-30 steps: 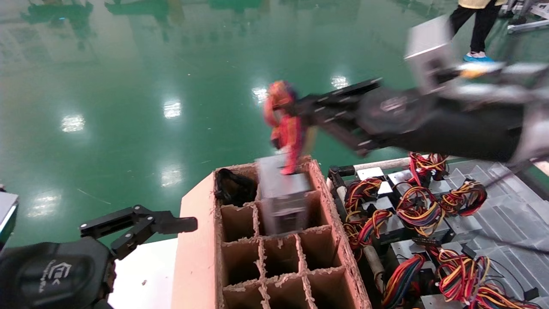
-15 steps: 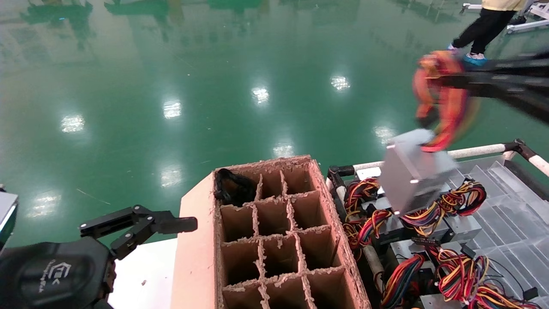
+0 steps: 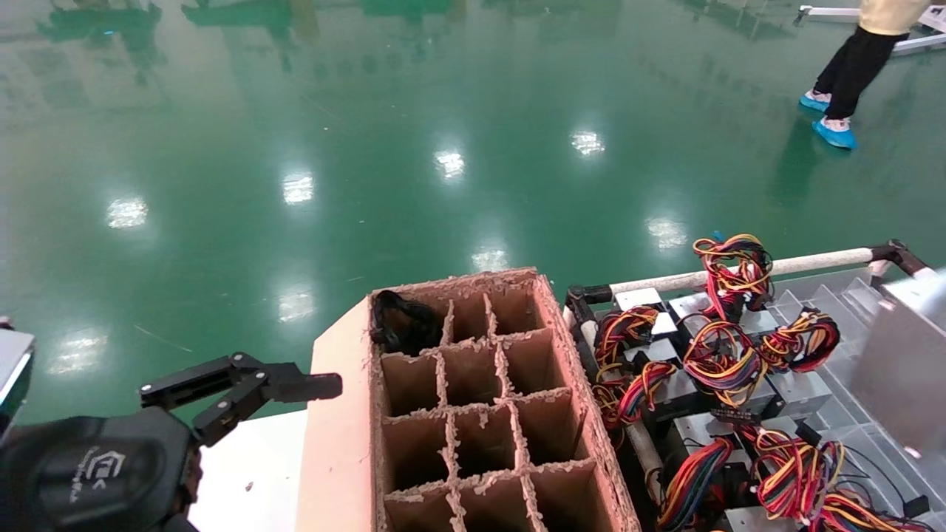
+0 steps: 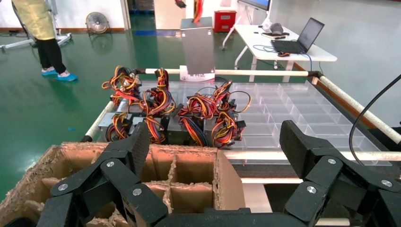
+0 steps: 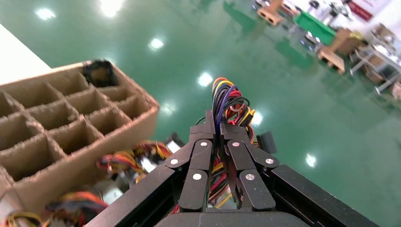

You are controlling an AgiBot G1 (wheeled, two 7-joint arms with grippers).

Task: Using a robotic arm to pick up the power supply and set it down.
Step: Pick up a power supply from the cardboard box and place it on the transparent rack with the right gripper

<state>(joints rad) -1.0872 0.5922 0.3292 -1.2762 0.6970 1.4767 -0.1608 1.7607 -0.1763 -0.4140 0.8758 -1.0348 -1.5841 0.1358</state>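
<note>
The right black two-finger gripper (image 5: 215, 137) is clamped on the coloured wire bundle (image 5: 227, 101) of the small silver-grey metal power supply (image 3: 905, 369), which hangs at 3 o'clock of the head view, above the clear plastic tray (image 3: 850, 310). The left black gripper (image 3: 244, 384), fingers apart, sits idle at 8 o'clock beside the brown cardboard divider box (image 3: 480, 414).

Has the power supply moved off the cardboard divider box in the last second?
Yes. The power supply, hanging by its wires from the right gripper, has swung rightward from the cardboard divider box to over the tray.
</note>
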